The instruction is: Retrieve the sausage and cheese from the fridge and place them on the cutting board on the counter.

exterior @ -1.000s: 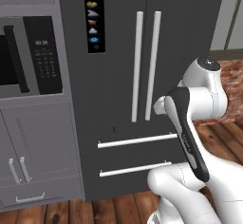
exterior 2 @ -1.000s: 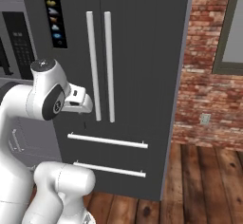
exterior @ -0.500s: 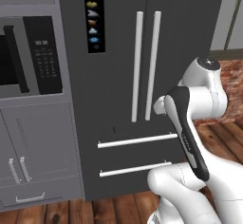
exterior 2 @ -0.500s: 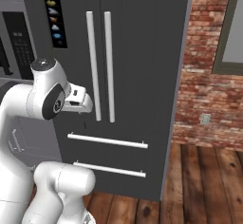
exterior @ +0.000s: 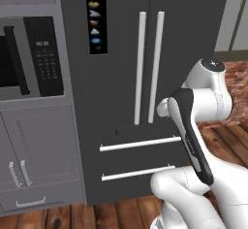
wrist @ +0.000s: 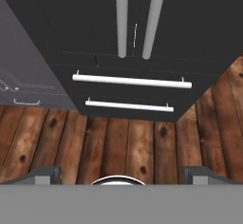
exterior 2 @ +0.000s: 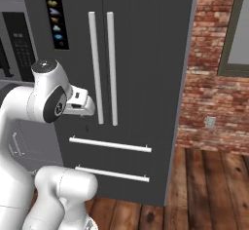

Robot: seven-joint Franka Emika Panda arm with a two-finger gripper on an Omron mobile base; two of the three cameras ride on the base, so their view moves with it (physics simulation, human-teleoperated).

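The fridge stands shut straight ahead, dark grey, with two long silver door handles and two lower drawers. It also shows in the right base view and in the hand view. The sausage and cheese are hidden behind the shut doors. The cutting board and counter are out of view. My gripper hangs in front of the fridge at about the height of the handles' lower ends. It is angled down at the drawers and floor. Its fingertips stand wide apart, open, with nothing between them.
A grey cabinet with a black-panelled oven adjoins the fridge on the left. A red brick wall with a window frame lies to the right. Wooden floor runs in front of the fridge.
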